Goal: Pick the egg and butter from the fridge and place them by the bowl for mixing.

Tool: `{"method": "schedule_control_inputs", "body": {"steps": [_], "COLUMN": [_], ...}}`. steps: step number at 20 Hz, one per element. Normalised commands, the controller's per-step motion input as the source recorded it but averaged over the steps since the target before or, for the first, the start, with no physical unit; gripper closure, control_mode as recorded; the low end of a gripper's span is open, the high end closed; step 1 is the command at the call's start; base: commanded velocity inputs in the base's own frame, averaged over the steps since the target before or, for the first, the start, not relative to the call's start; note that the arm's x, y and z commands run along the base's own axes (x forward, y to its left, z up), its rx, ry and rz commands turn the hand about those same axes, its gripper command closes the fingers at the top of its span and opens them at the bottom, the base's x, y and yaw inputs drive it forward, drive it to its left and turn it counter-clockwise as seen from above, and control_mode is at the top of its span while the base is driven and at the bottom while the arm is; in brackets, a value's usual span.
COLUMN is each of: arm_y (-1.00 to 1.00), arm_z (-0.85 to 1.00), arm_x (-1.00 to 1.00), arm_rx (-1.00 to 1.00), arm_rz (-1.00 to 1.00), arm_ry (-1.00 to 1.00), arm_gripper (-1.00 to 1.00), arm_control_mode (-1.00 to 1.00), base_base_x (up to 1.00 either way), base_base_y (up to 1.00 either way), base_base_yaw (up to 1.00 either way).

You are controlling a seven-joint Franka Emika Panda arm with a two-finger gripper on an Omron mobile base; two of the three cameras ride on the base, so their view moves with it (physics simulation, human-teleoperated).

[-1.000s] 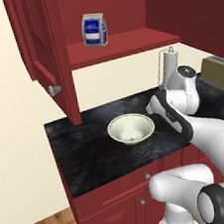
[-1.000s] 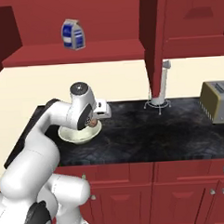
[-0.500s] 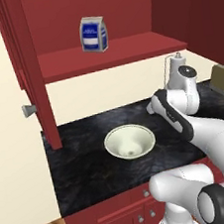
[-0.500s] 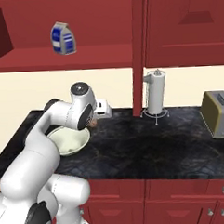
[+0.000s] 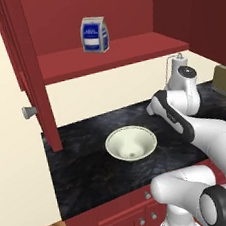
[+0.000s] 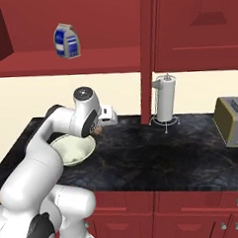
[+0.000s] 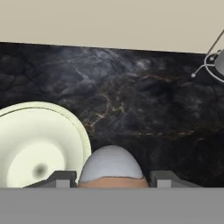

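The egg (image 7: 111, 168), pinkish-tan with a pale top, sits between my gripper's (image 7: 111, 180) two dark fingertips, so the gripper is shut on it. The hand hangs over the black counter just right of the bowl (image 7: 65, 127), a wide cream-white bowl with a pale greenish inside. From the base cameras the bowl (image 5: 116, 140) (image 6: 83, 151) stands near the counter's middle-left, and my gripper (image 6: 95, 129) hovers beside its far right rim. The fridge and the butter are out of view.
A paper towel holder (image 6: 165, 98) stands at the back of the black marble counter (image 6: 157, 156), with a toaster (image 6: 232, 121) further right. A blue and grey bag sits on the red shelf above. An open red cupboard door (image 5: 26, 71) hangs at the counter's left end.
The base has driven, so both base views have shifted across the counter. The arm keeps the same pose, and the grip on the egg is unchanged.
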Motion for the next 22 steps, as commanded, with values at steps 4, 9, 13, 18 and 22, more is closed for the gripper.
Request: {"method": "schedule_control_inputs", "body": {"steps": [4, 9, 13, 18, 22], "arm_y": [0.0, -0.05, -0.01, -0.21, -0.36], "arm_z": [-0.02, -0.11, -0.24, -0.35, -0.39], "arm_x": [0.11, 0.57, 0.57, 0.26, 0.04], "arm_rx": [-0.01, -0.04, -0.06, 0.06, 0.11], "arm_rz": [-0.06, -0.24, -0.08, 0.0, 0.0], "arm_ry": [0.04, 0.15, 0.25, 0.29, 0.05], "arm_gripper": [1.0, 1.0, 1.0, 1.0, 1.0], "arm_control_mode": [-1.0, -1.0, -1.0, -1.0, -1.0], "base_base_x": [0.05, 0.0, 0.0, 0.0, 0.0], "base_base_y": [0.0, 0.0, 0.0, 0.0, 0.0], "base_base_yaw": [-0.02, 0.0, 0.0, 0.0, 0.0]}}
